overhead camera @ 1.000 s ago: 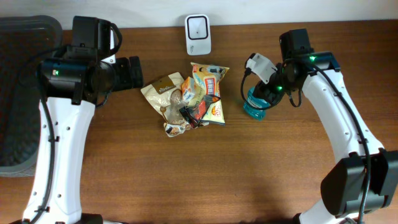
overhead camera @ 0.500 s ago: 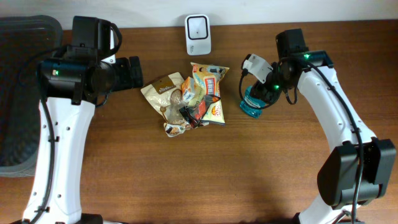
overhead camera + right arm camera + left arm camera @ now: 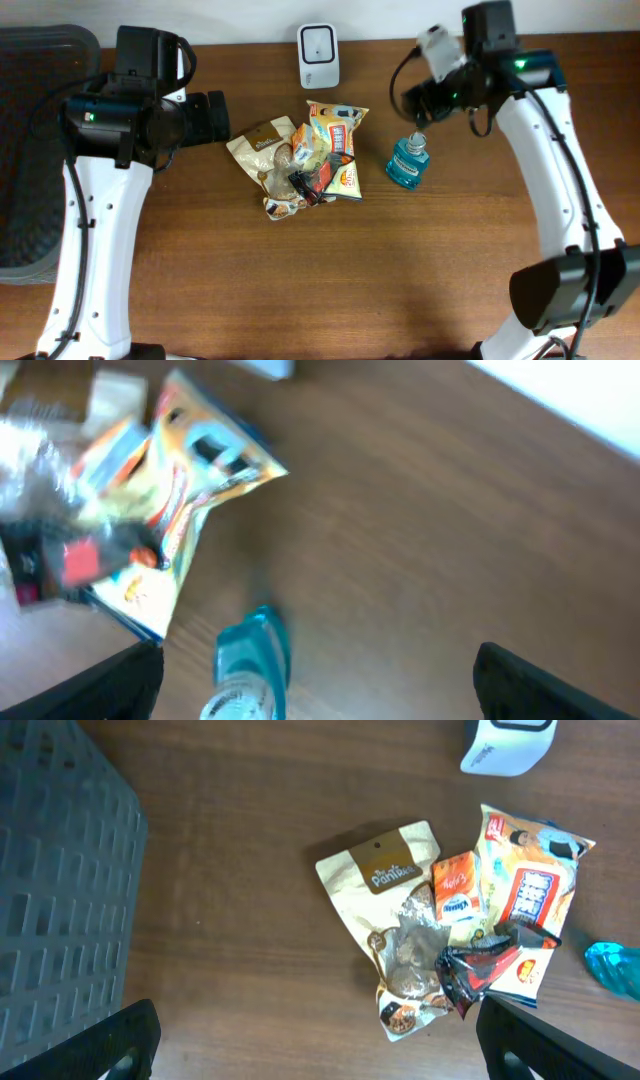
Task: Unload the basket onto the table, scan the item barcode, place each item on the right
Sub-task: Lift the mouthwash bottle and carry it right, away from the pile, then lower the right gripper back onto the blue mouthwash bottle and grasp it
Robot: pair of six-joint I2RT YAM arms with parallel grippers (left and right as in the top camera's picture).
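A blue bottle [image 3: 408,163] stands upright on the table, right of a pile of snack packets [image 3: 305,160]. The white scanner [image 3: 318,55] sits at the far edge behind the pile. My right gripper [image 3: 420,105] hovers open above and just behind the bottle, touching nothing. In the right wrist view the bottle [image 3: 250,670] rises between the spread fingers [image 3: 550,680], nearer the left one, apart from both. My left gripper [image 3: 215,117] is open, left of the pile. Its view shows the packets [image 3: 450,920], the scanner [image 3: 505,745] and the bottle's edge [image 3: 615,965].
A dark mesh basket [image 3: 25,150] fills the table's left end, also seen in the left wrist view as the basket [image 3: 60,900]. A colourful snack bag [image 3: 190,480] lies just left of the bottle.
My right gripper opened and let go of the blue bottle, which now stands on the table. The right arm lifted and drew back toward the far edge. The left arm stayed still.
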